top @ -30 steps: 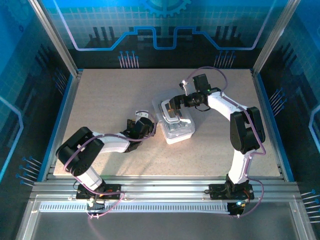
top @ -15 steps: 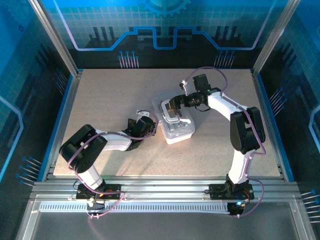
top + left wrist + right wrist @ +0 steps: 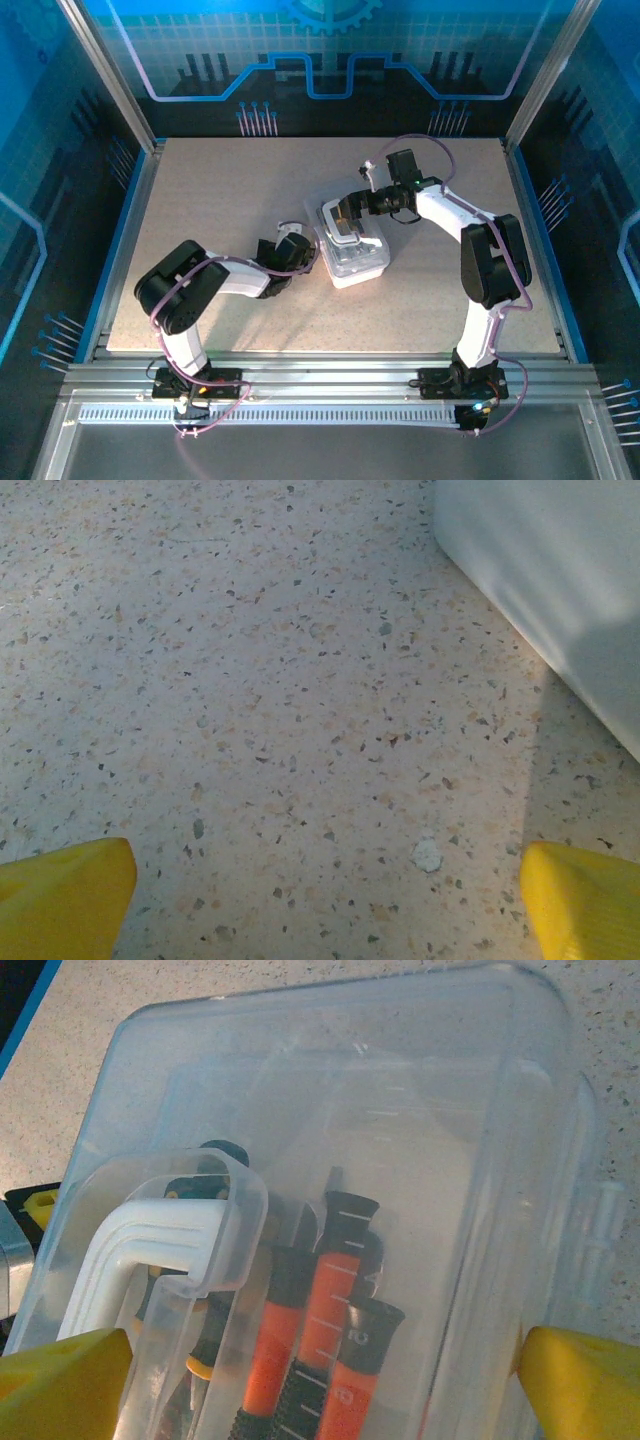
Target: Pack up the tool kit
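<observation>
looking down i see the clear case [image 3: 352, 250] on the table [image 3: 200, 190] with screwdrivers [image 3: 322, 1310] inside, my right gripper [image 3: 320, 1385] spread wide above it and my left gripper [image 3: 325, 900] spread wide just beside it.

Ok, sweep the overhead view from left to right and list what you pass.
left arm's elbow → left hand → tool kit case → right arm's elbow
</observation>
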